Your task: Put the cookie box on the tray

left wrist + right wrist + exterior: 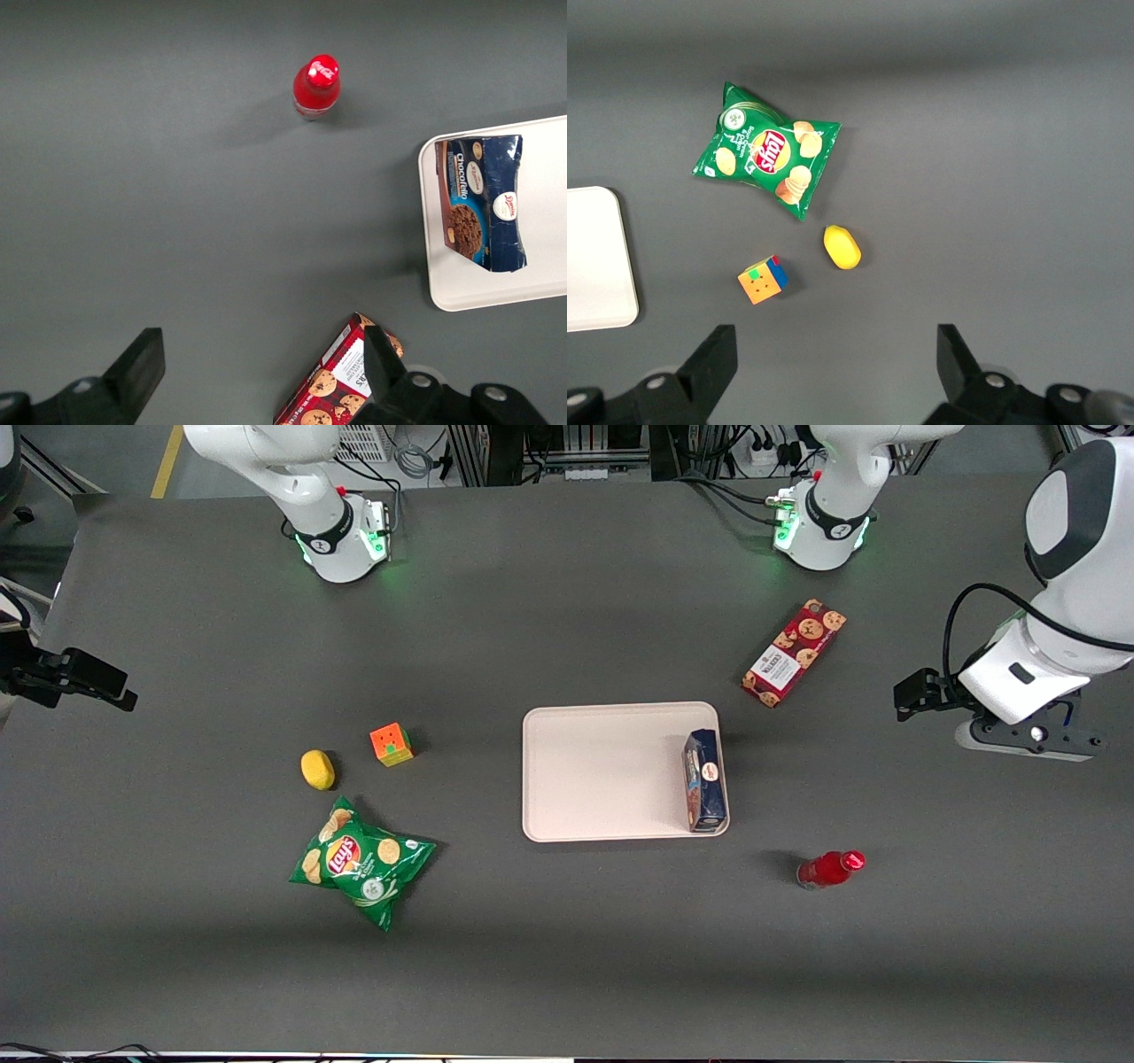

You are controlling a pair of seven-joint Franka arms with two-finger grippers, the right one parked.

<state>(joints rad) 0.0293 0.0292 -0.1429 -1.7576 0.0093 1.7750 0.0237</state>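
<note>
The navy-blue cookie box [705, 781] [483, 212] rests inside the pale cream tray [602, 771] [469, 288], along the tray's edge nearest the working arm's end of the table. My left gripper [1032, 737] [259, 363] hovers high above the bare table toward the working arm's end, well apart from the tray. It is open, its two dark fingers [142, 363] spread wide with nothing between them.
A long red cookie box [795, 653] [332, 381] lies farther from the front camera than the tray. A red bottle [828, 868] [316, 84] stands nearer the camera. Toward the parked arm's end lie a green chips bag [361, 862], a lemon [317, 769] and a colour cube [392, 744].
</note>
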